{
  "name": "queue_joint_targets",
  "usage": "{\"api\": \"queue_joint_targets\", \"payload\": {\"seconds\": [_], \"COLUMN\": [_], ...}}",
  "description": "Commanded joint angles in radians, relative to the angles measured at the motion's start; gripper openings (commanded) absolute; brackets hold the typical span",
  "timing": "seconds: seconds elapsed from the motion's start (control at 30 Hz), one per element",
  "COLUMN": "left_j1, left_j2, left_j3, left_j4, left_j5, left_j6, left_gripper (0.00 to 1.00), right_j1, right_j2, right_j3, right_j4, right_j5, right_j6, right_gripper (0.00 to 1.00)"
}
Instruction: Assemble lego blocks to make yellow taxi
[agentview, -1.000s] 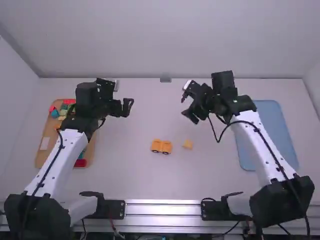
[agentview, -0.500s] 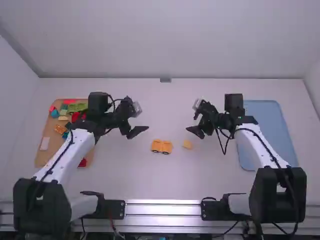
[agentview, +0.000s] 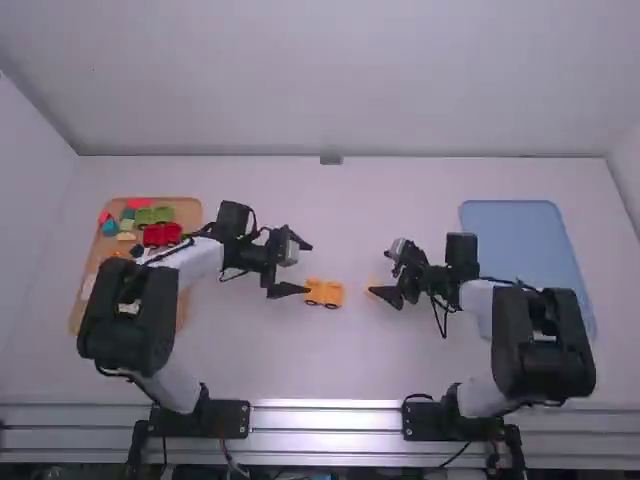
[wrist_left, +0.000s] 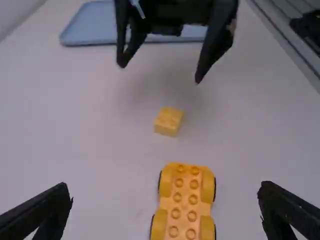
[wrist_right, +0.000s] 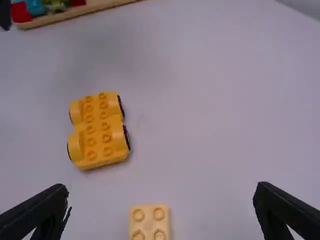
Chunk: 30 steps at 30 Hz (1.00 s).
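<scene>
My left gripper (agentview: 299, 268) is open just left of the yellow wheeled base (agentview: 325, 293) in the high view. My right gripper (agentview: 382, 296) stands open at the small yellow block (agentview: 372, 284), partly covering it. In the left wrist view the wheeled base (wrist_left: 186, 200) lies studs up between the spread fingers of the left gripper (wrist_left: 165, 200), with the block (wrist_left: 168, 121) beyond it. The right wrist view has the block (wrist_right: 149, 223) between the open fingers of the right gripper (wrist_right: 161, 202), untouched, and the wheeled base (wrist_right: 98, 131) farther off.
A wooden tray (agentview: 190, 215) with several coloured blocks is at the left, partly beneath the left arm. The blue tray (agentview: 520, 240) lies at the right, the right arm reaching over its near part. Bare table (agentview: 330, 360) extends in front of the wheeled base.
Both arms have come lower and toward the table's middle, the left gripper up to the wheeled base and the right one over the small block. Neither yellow piece has moved.
</scene>
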Motion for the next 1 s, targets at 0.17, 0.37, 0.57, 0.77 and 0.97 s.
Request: {"api": "queue_joint_targets", "payload": {"seconds": [0.17,0.37,0.57,0.77,0.97], "left_j1": [-0.018,-0.016,-0.022,-0.023,-0.033], "left_j2": [0.016,0.016,0.016,0.016,0.034], "left_j3": [-0.01,-0.009,-0.01,-0.01,-0.054], "left_j4": [0.073,0.137,0.149,0.135,0.166], "left_j5": [0.051,0.051,0.051,0.051,-0.046], "left_j6": [-0.029,-0.108,-0.123,-0.144,-0.145], "left_gripper": [0.99,0.99,0.99,0.99,0.99], "right_j1": [-0.011,-0.008,-0.008,-0.008,-0.008], "right_j2": [0.224,0.267,0.266,0.266,0.265], "right_j3": [-0.01,-0.015,-0.031,-0.034,-0.026], "right_j4": [0.084,0.091,0.092,0.077,0.081], "right_j5": [-0.055,-0.04,0.047,0.056,0.025], "right_j6": [-0.109,-0.167,-0.181,-0.207,-0.203], "right_gripper": [0.89,0.7,0.41,0.41,0.28]}}
